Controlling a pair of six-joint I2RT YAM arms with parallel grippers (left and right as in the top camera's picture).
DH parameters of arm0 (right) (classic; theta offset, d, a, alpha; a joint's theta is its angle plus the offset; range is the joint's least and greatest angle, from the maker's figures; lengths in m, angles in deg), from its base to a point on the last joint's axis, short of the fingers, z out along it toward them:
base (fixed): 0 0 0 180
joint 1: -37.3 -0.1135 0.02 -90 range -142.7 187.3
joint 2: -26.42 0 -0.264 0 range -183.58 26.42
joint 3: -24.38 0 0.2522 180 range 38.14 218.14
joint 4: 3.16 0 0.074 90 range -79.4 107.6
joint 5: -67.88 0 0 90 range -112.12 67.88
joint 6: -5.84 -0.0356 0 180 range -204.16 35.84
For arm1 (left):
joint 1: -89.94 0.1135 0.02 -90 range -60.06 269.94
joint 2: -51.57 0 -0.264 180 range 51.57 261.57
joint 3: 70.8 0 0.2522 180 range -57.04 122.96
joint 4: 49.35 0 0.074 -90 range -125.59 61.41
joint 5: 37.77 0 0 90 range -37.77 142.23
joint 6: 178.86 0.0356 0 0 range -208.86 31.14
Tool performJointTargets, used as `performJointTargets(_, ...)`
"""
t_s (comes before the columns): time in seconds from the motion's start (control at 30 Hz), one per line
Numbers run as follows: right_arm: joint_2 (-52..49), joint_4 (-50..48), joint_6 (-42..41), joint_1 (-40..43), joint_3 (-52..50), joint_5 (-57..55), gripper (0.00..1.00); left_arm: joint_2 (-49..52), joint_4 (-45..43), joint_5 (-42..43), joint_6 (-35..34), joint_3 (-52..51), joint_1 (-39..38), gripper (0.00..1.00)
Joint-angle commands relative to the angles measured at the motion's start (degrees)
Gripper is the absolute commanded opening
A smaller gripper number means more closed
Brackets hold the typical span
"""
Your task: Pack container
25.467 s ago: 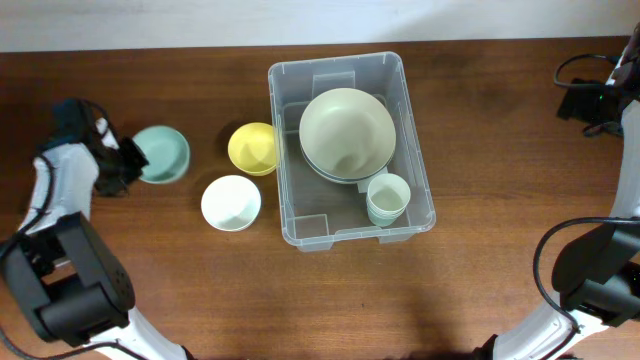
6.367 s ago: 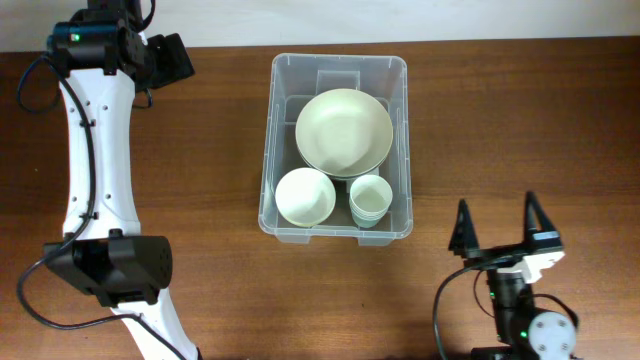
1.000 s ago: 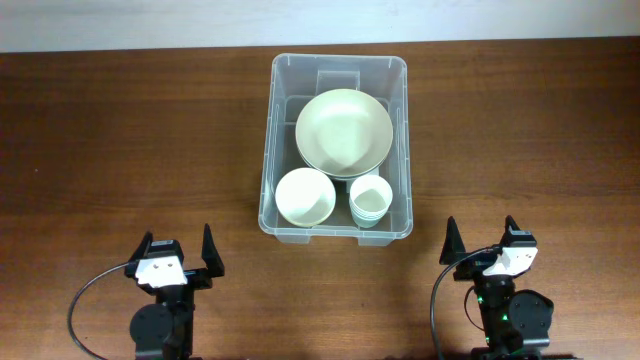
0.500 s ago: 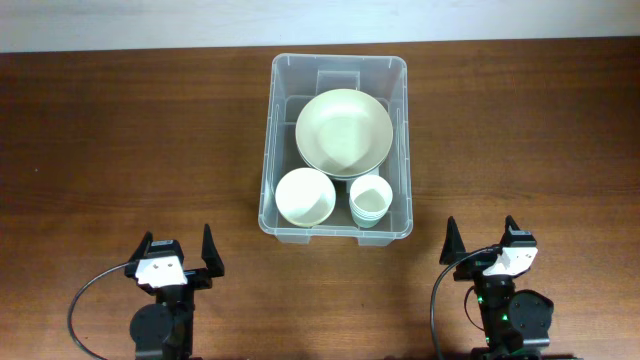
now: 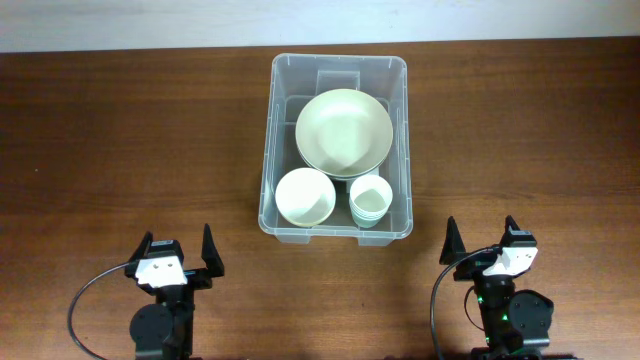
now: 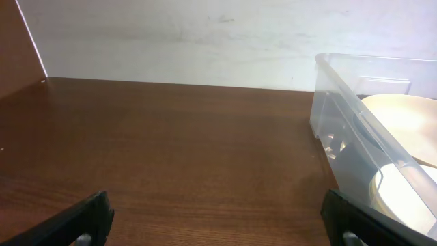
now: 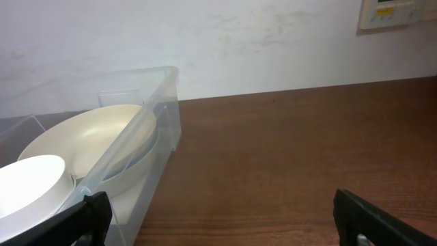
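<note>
Clear container ahead of left gripper, right gripper, jaws wide, seemingly empty.

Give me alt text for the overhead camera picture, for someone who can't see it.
A clear plastic container sits on a brown wooden table, holding a large pale bowl, a small white bowl and a pale cup. Nearer the bottom edge, the left claw and right claw stand open and empty, apart from the container.

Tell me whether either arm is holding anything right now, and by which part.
Nothing is held. The left gripper and right gripper both sit with jaws open and empty, apart from the container.
</note>
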Motion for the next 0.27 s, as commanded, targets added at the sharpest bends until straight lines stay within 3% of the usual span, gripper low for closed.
performJointTargets(0.0,0.39,0.33,-0.46,0.35,-0.26,-0.11,0.99,-0.63,-0.02,0.63,0.94,-0.44,-0.17,1.00)
performJointTargets(0.23,0.39,0.33,-0.46,0.35,-0.26,-0.11,0.99,-0.63,-0.02,0.63,0.94,-0.44,-0.17,0.99)
